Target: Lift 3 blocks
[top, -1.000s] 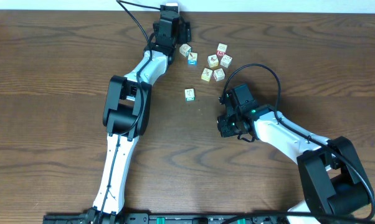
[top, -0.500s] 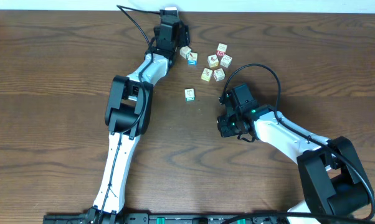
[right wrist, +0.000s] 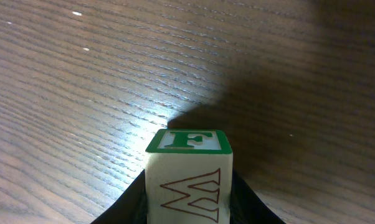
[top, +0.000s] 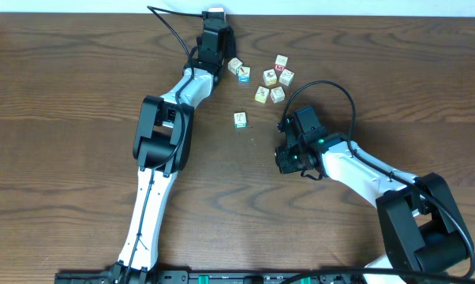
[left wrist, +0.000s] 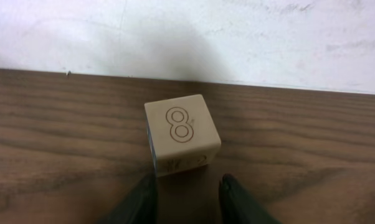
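Since they seem light, hard and slick, we pinch opposite flat faces: the right gripper [right wrist: 187, 186] holds the F block [right wrist: 189, 165], the left gripper [left wrist: 189, 185] sits narrow at the 8 block [left wrist: 181, 134], grip unclear.

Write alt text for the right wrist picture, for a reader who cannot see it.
A pale wooden block with a green-framed letter F on top and a reddish W-like outline on its near side is held between the right gripper's two dark fingers. A brown wooden table lies behind.

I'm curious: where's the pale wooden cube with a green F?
The pale wooden cube is bottom centre in the right wrist view, gripped by the right end effector.
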